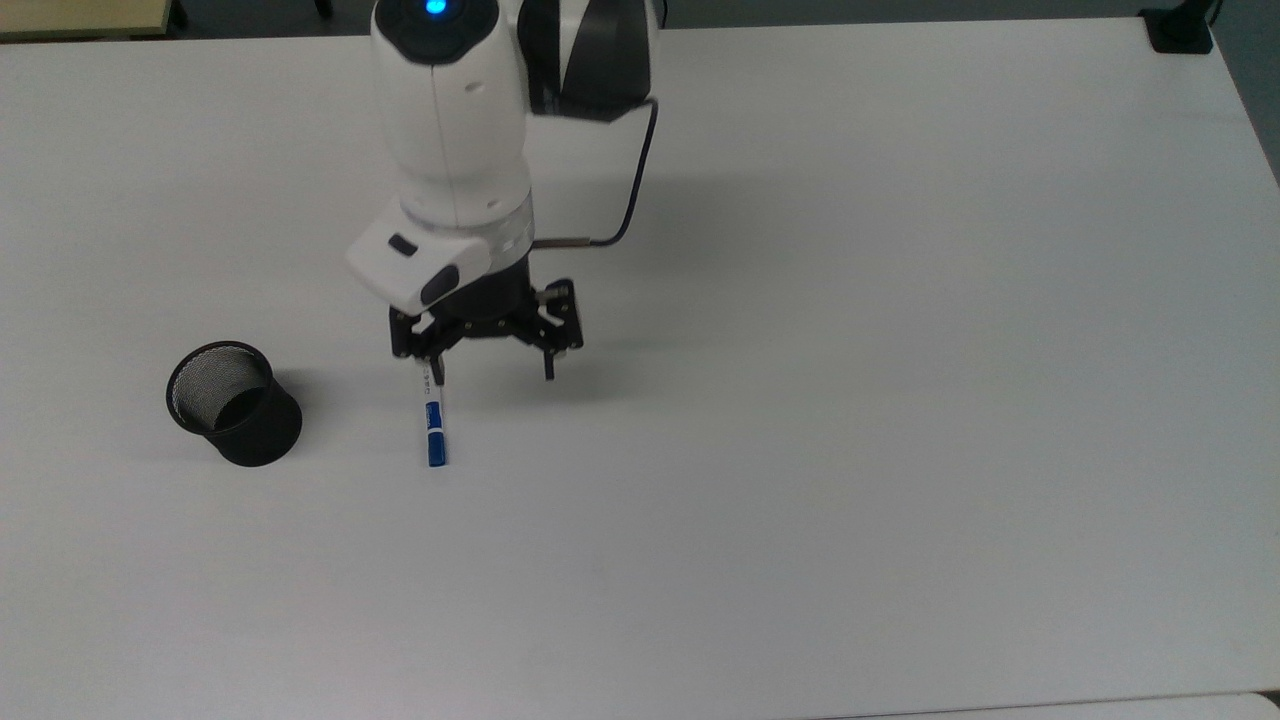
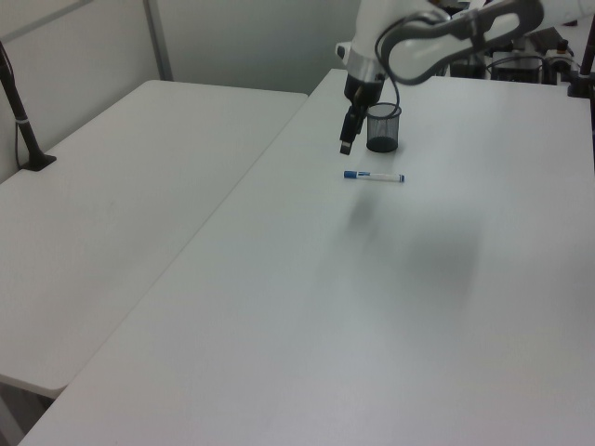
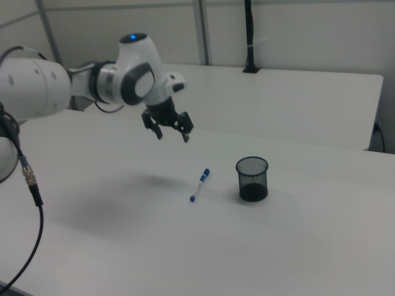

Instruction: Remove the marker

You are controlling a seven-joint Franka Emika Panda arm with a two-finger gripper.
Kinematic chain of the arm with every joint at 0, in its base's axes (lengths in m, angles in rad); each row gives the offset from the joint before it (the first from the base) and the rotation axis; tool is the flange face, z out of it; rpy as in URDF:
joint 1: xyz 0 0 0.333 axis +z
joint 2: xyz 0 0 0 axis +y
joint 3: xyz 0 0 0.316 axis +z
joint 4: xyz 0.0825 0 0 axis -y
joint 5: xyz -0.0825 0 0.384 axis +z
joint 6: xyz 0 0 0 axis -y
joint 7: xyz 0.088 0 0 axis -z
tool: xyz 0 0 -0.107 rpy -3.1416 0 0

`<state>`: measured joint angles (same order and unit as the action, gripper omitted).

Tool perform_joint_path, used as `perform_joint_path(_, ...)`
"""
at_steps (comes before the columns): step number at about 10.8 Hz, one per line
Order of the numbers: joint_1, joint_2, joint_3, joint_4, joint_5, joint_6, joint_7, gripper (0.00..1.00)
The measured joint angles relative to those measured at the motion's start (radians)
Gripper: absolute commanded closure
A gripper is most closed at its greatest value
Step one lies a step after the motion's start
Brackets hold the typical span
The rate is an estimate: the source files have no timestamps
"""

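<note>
The marker (image 1: 433, 422), white barrel with a blue cap, lies flat on the white table (image 1: 800, 400), free of any grip. In the top view it rests to the right of the black mesh cup (image 1: 233, 402), cap end toward the bottom edge. My gripper (image 1: 493, 372) hangs open and empty above the table, its jaws spread wide, off to the marker's side. The left view shows the marker (image 2: 374, 176) in front of the cup (image 2: 382, 127) with the gripper (image 2: 346, 144) raised above it. In the right view the gripper (image 3: 172, 134) floats well above the marker (image 3: 199, 184) and cup (image 3: 252, 178).
A black clamp (image 1: 1180, 30) sits at the table's far right corner in the top view. A second white table (image 2: 112, 204) adjoins on the left view's left, with a black pole (image 2: 19, 102) clamped to it. A dark cable (image 1: 630, 190) loops beside my wrist.
</note>
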<state>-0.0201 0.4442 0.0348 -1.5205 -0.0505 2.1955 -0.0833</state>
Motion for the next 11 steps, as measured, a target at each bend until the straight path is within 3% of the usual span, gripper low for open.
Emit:
perform_joint_path(6, 0.076, -0.281, 0.001, 0.003, 0.000, -0.500, 0.115, 0.00)
perform_joint_path(11, 0.073, -0.445, -0.014, -0.090, 0.000, -0.582, 0.166, 0.00)
